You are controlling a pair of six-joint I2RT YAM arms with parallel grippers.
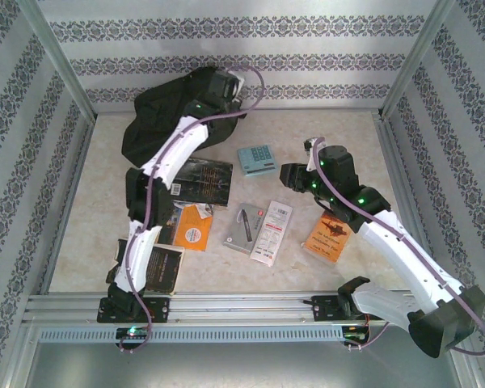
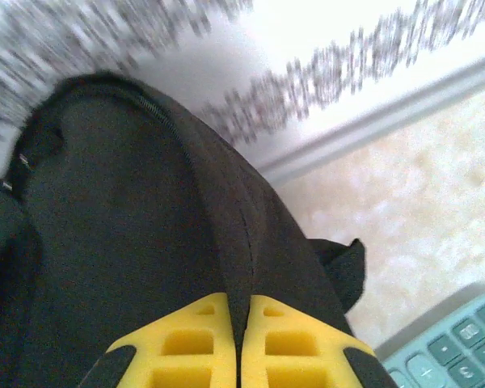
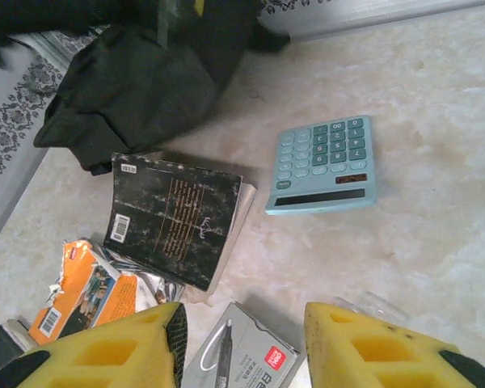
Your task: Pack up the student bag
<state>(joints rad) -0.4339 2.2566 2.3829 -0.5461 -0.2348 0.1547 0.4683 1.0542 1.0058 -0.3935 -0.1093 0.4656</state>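
1. Worktop (image 1: 323, 129): pale marbled surface carrying all the items, walled by patterned panels.
2. Student bag (image 1: 158, 113): black soft fabric, slumped at the far left of the worktop against the back wall. The right wrist view shows it (image 3: 137, 89) just beyond the black book.
3. Left arm (image 1: 174, 149): reaches forward from its base to the top of the bag. Right arm (image 1: 396, 238): bends inward toward the middle of the worktop.
4. Black book (image 1: 204, 179): lies flat just in front of the bag, back cover and barcode up (image 3: 174, 218).
5. Calculator (image 1: 256, 159): pale blue, keys up, to the right of the black book and apart from it.
6. Orange booklet (image 1: 194, 228): lies near the black book's front edge, partly overlapped by it in the right wrist view (image 3: 81, 295).
7. Pen box (image 1: 244, 229): grey, a pen pictured on it, beside a white packet (image 1: 272, 233).
8. Left pincer (image 2: 241, 311): yellow pads pressed together, pinching a raised fold of the bag's fabric (image 2: 121, 226).
9. Right pincer (image 3: 242, 323): pads spread apart with nothing between them, hanging just right of the calculator.
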